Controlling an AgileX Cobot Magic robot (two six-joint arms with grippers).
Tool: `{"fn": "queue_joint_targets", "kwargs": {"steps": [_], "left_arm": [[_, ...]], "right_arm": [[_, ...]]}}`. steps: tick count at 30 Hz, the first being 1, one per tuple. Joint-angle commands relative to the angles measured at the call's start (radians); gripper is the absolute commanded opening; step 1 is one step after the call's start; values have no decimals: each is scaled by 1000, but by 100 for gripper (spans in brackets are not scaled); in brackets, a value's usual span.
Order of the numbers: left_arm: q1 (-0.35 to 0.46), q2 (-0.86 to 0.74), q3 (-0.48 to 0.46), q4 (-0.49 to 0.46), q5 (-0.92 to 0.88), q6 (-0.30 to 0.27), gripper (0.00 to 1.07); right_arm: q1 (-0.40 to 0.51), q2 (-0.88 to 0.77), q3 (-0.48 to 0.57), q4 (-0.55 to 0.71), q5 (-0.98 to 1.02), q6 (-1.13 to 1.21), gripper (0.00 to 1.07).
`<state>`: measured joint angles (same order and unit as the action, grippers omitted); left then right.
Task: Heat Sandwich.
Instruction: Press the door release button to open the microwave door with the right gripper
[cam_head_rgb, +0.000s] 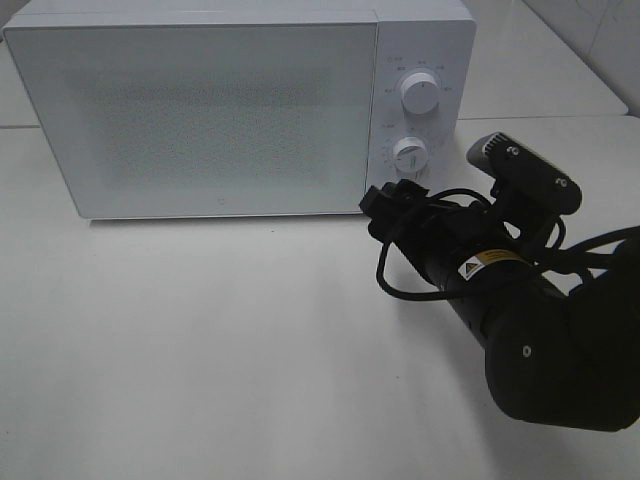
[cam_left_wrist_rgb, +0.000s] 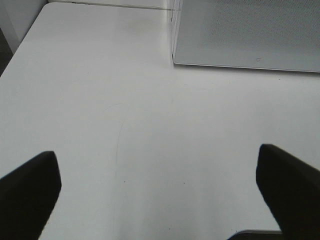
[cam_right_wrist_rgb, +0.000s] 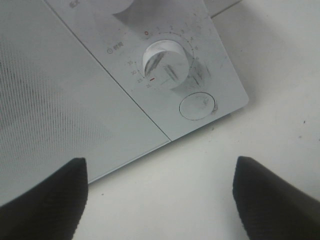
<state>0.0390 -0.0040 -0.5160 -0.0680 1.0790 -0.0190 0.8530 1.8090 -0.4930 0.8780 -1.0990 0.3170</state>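
Observation:
The sandwich is out of view. A white microwave stands at the back of the table with its door shut. My right gripper hovers just in front of the control panel's lower corner, below the lower knob. In the right wrist view this gripper is open and empty, facing the lower knob and a round button. My left gripper is open over bare white table, with the microwave's bottom left corner ahead. It does not show in the exterior high view.
The microwave has an upper knob above the lower one. White table stretches in front of the microwave. The right arm's black body and cables fill the table's right front. A table seam runs behind the microwave.

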Motion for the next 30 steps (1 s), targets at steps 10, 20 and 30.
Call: {"fn": "queue_joint_targets", "kwargs": {"steps": [10,20,30], "left_arm": [[-2,-5,1,0,-6,-1,100],[-2,-5,1,0,-6,-1,100],[-2,-5,1,0,-6,-1,100]], "right_arm": [[3,-2,-6,-6,3,628,52],[2,-2,-6,-2,3,984,16],[0,-2,-6,-3,3,1064,0]]}}
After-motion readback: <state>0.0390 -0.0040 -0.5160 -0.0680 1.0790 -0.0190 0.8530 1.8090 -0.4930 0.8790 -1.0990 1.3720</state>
